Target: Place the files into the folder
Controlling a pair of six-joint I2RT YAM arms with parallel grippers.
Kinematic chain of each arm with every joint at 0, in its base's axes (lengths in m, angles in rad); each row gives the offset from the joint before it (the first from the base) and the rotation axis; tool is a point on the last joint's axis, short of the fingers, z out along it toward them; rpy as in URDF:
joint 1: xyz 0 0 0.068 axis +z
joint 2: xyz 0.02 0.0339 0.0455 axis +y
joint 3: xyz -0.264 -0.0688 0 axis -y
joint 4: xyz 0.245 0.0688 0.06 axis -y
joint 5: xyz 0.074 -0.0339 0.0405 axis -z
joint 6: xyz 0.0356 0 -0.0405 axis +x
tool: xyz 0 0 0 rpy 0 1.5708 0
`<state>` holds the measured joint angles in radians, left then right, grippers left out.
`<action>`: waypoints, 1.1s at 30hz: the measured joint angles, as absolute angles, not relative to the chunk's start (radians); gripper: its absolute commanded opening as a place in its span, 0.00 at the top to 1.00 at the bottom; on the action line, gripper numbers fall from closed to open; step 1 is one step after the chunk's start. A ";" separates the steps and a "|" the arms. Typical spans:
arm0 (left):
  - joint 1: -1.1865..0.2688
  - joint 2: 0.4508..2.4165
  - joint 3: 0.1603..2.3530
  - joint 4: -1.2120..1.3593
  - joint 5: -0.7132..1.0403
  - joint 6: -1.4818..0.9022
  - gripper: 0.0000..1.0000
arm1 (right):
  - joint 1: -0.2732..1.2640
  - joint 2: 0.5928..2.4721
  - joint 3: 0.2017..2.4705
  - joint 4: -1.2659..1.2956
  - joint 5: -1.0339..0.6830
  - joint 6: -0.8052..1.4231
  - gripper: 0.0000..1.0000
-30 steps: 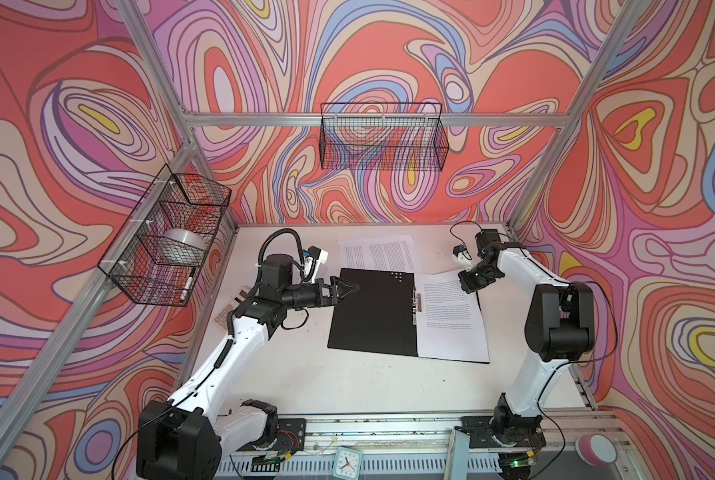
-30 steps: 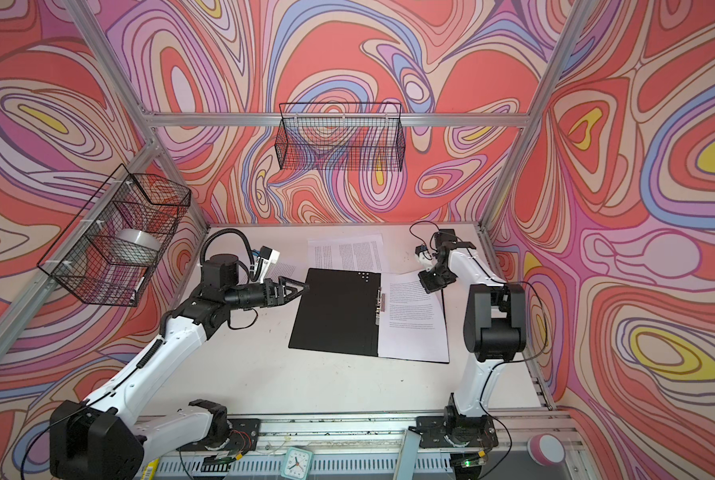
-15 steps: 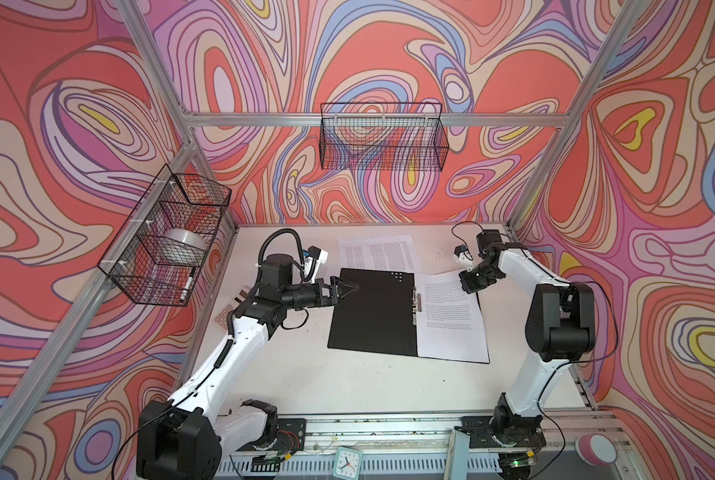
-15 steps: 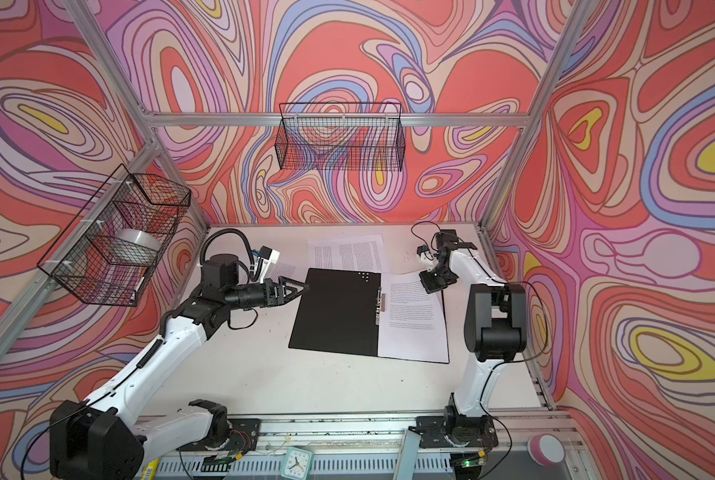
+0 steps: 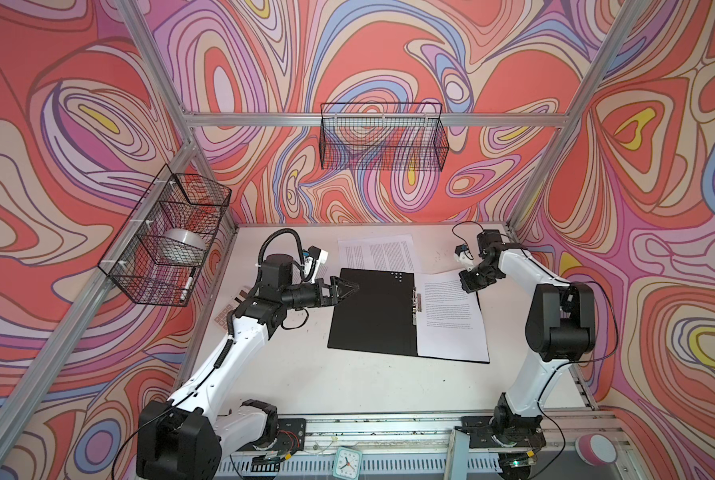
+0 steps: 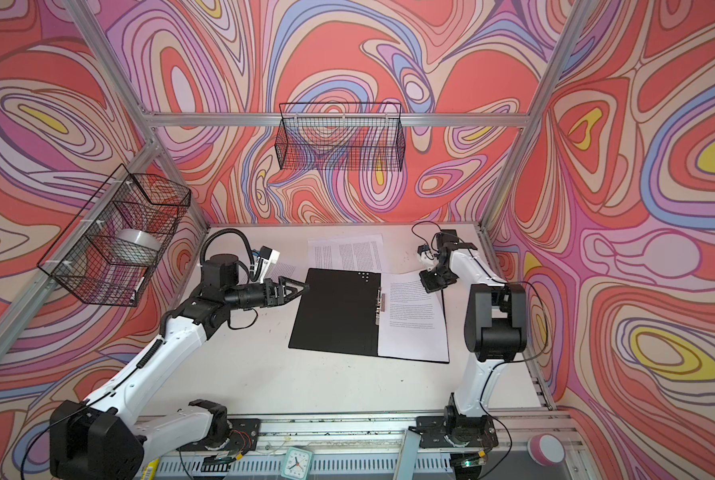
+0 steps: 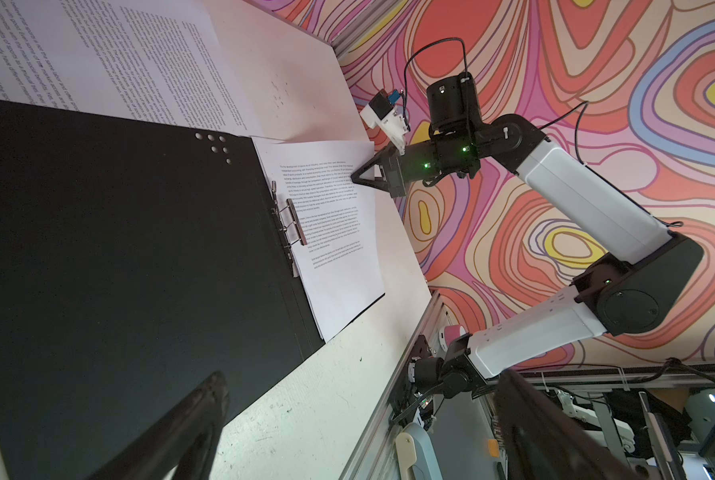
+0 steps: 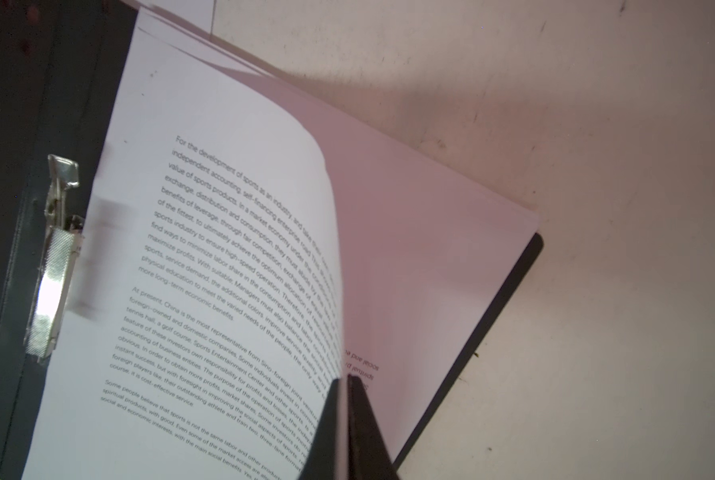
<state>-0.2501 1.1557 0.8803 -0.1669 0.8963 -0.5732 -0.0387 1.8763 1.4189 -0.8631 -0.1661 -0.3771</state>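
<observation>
Several files (image 5: 451, 320) lie in the open folder (image 5: 372, 316) beside its clip (image 5: 415, 307).

Light: bright and even, coming from above; the table (image 5: 347, 386) is evenly lit.
Shadow: soft pinkish shade under the curled sheet (image 8: 243, 249) in the right wrist view.
Blur: metal clip (image 8: 50, 291) sharp; near fingers (image 7: 189, 419) in the left wrist view dark and unfocused.

The left white-and-black arm (image 5: 243, 332) extends forward and inward from its base, with the forearm and wrist near level. The left black claw (image 5: 353, 286) has its jaws fully spread, with nothing between them. The right white-and-black arm (image 5: 526, 270) stands with a raised elbow and the wrist pitched downward. The right black claw (image 8: 343, 386) is closed, pinching the edge of a white printed paper sheet (image 8: 223, 249).
</observation>
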 measured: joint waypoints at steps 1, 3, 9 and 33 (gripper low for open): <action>-0.250 1.156 0.880 -0.167 0.896 -0.573 0.00 | -0.039 1.876 1.416 -0.859 -0.166 -0.376 0.81; -0.250 1.155 0.880 -0.167 0.896 -0.573 0.00 | -0.039 1.876 1.409 -0.851 -0.167 -0.364 0.71; -0.250 1.155 0.880 -0.167 0.896 -0.573 0.00 | -0.040 1.876 1.389 -0.831 -0.163 -0.357 0.02; -0.250 1.150 0.883 -0.221 0.818 -0.535 0.00 | -0.067 1.563 1.402 -0.645 -0.068 -0.146 0.02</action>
<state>-0.2497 1.1503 0.8833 -0.2214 0.8181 -0.5346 -0.0669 1.5631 1.4017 -0.6453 -0.0677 -0.1463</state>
